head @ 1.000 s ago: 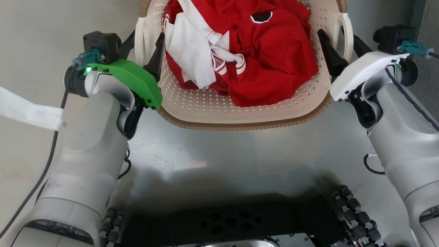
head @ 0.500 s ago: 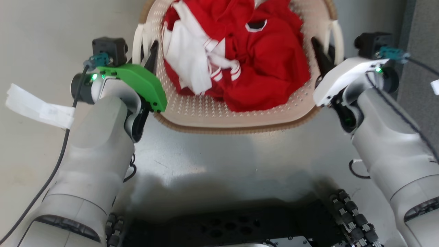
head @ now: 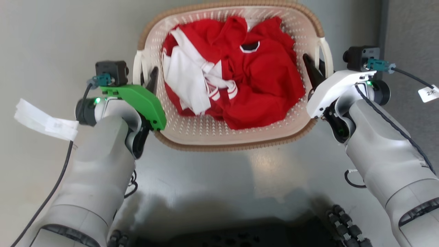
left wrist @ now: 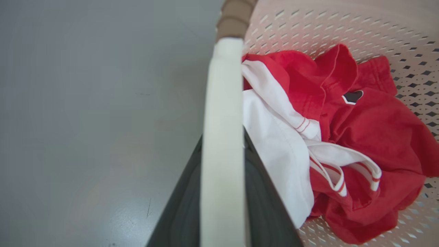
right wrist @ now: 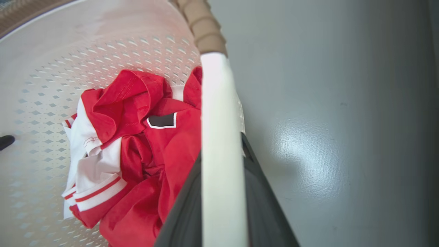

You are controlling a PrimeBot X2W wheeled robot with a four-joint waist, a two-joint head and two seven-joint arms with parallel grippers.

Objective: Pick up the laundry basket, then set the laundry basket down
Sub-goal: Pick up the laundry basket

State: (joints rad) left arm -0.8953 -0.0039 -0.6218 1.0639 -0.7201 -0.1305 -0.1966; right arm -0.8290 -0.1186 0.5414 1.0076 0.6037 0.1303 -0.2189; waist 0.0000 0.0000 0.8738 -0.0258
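Presently: laundry basket, holding red-and-white garments, is held between the arms over grey floor, left gripper clamped across its left handle, right gripper across its right handle; best lowered level, both sides together, grips loosened only once it rests flat.

Red/white clothes in laundry basket, L tool & R tool at sides

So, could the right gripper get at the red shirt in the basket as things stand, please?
Probably not: the right gripper is closed around the right handle of the laundry basket. The red shirt lies uncovered nearby, so letting go would free it.
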